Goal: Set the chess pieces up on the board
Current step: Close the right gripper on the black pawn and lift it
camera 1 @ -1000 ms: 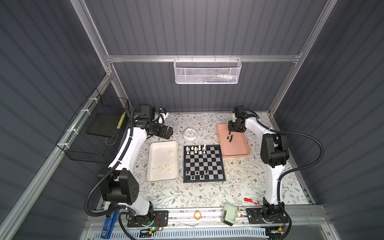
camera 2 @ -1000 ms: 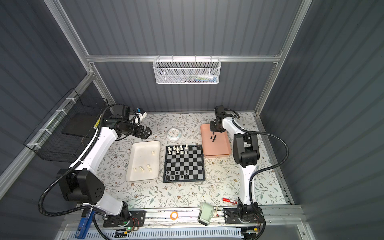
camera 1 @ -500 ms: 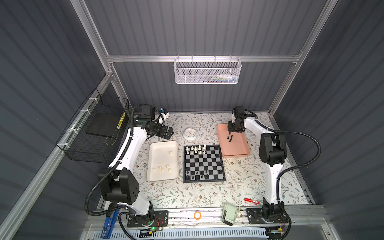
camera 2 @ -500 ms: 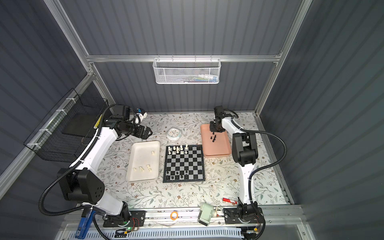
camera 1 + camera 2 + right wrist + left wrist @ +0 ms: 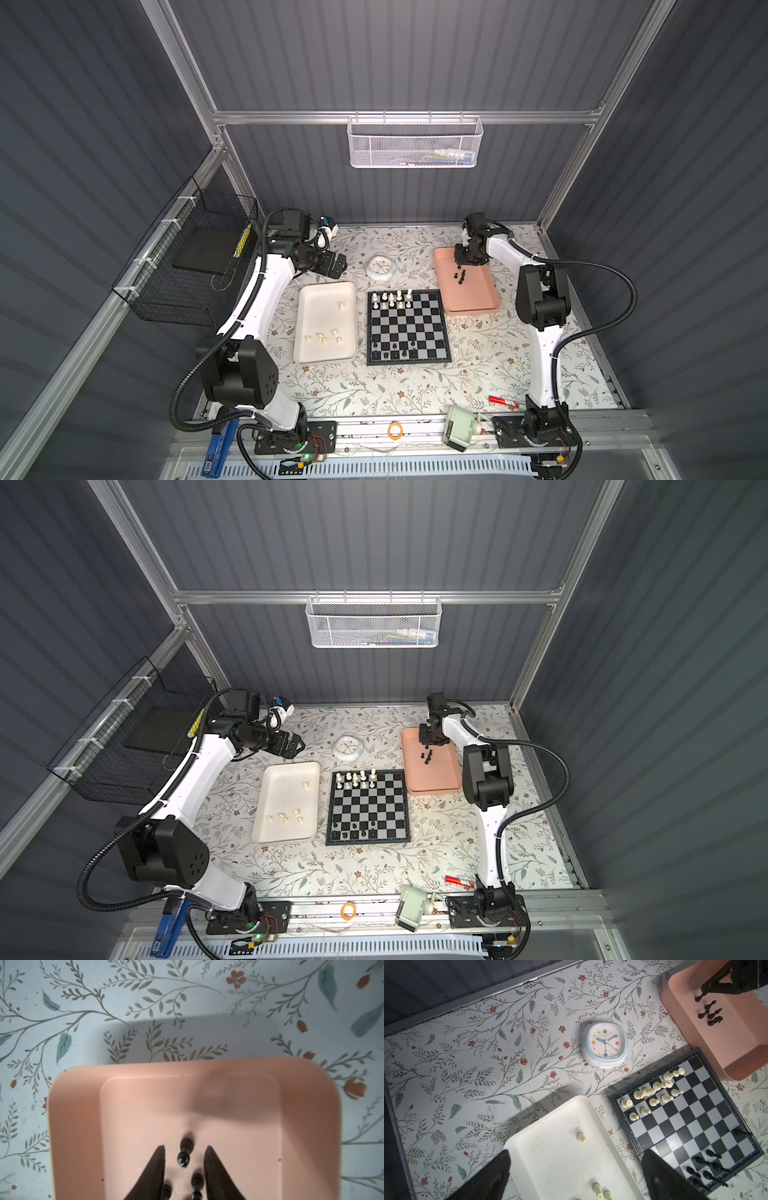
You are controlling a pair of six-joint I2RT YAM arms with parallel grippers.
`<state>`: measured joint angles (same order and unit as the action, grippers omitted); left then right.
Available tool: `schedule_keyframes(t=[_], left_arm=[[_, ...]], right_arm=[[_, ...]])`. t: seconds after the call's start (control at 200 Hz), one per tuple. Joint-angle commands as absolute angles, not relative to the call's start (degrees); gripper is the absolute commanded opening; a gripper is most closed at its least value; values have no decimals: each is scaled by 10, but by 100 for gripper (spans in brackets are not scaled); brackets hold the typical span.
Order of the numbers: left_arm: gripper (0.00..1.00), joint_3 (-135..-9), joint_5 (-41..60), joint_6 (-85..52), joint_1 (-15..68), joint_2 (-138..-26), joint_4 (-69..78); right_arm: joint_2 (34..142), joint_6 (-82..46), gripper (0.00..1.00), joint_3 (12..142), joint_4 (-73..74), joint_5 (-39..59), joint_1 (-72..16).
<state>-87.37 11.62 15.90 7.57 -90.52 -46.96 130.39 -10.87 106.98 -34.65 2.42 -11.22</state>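
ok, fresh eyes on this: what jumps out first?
The board at mid-table, half set: white pieces along its far edge, black pieces near its front. Flanking it, a white tray left and a pink tray right, where the right tool straddles a black piece.

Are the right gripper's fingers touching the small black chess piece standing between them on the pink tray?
Apart. The right wrist view shows pink tray on both sides between the black piece and each finger.

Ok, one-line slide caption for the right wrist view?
Right gripper open around a black chess piece standing in the pink tray.
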Motion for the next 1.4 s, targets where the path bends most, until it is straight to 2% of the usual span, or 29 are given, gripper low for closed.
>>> schedule_keyframes(t=[0.0, 1.396], left_arm=[[99, -878, 126, 161, 80, -901, -482], [99, -866, 124, 162, 80, -888, -480]], right_arm=[[1319, -102, 34, 1091, -364, 28, -113], [1342, -108, 24, 1108, -393, 12, -120]])
